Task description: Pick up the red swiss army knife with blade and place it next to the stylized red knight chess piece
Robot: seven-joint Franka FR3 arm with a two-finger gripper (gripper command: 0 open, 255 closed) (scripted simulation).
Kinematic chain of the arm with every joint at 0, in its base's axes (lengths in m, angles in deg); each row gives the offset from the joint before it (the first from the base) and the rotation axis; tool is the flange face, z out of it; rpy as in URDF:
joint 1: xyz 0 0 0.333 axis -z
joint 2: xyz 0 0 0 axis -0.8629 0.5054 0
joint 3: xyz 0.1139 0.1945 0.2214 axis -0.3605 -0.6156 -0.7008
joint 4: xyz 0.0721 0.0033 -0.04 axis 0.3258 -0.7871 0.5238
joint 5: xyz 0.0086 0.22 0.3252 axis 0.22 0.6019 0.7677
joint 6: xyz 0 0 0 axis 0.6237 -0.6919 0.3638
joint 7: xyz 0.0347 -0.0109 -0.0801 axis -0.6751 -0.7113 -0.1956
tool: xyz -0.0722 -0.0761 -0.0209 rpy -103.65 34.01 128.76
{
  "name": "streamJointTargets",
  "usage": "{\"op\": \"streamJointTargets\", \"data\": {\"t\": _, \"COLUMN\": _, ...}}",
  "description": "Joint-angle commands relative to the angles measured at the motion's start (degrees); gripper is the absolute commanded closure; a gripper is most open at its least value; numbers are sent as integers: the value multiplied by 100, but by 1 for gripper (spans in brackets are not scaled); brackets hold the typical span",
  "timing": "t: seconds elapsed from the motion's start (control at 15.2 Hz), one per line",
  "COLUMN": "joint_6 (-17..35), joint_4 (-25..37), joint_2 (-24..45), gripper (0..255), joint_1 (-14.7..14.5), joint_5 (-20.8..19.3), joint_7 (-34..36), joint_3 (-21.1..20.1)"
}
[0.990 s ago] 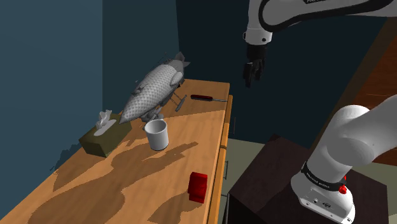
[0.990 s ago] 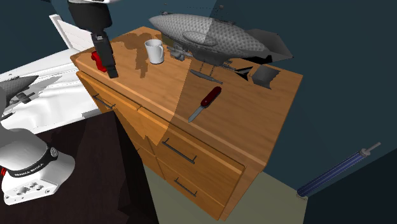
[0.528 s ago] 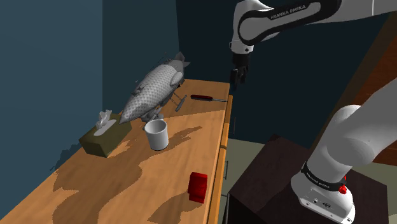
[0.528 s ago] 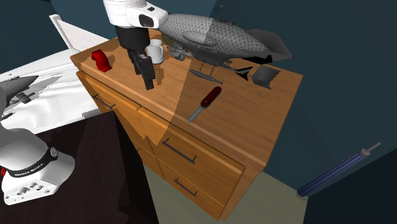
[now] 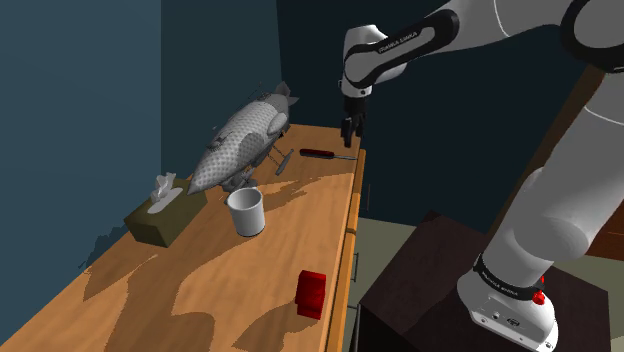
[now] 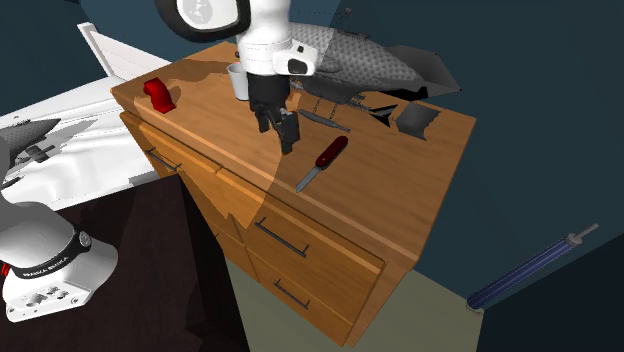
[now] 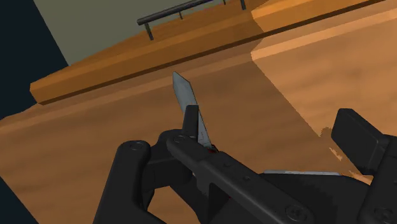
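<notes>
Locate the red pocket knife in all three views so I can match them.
Shoulder view: the red knife lies at the far end of the wooden top, near its front edge and close to the gripper.
Second exterior view: mid-picture, with the blade pointing toward the front edge.
Wrist view: the grey blade pokes out past the gripper.
Shared landmark: the top's front edge.

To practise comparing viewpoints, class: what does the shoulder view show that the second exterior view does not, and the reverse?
Shoulder view, not the other: the olive tissue box beside the grey airship model.

Second exterior view, not the shoulder: a dark blue rod by the wall and a white piece of furniture beside the dresser.

Both share: the wooden dresser top, the airship, the white cup, the red knight chess piece, the red pocket knife with its blade out, and the black gripper, fingers open, near the knife.
</notes>
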Motion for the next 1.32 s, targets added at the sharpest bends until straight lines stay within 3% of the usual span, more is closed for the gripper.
{"op": "streamJointTargets", "data": {"t": 0.0, "joint_6": 137, "joint_4": 314, "joint_2": 425, "gripper": 0, "joint_1": 13, "joint_5": 88, "joint_7": -210, "joint_3": 31}}
{"op": "streamJointTargets", "data": {"t": 0.53, "joint_6": 425, "joint_4": 1808, "joint_2": 2139, "gripper": 0, "joint_1": 151, "joint_5": 460, "joint_7": -902, "joint_3": -20}}
{"op": "streamJointTargets", "data": {"t": 1.25, "joint_6": 921, "joint_4": 1572, "joint_2": 2402, "gripper": 0, "joint_1": 165, "joint_5": 509, "joint_7": -934, "joint_3": -44}}
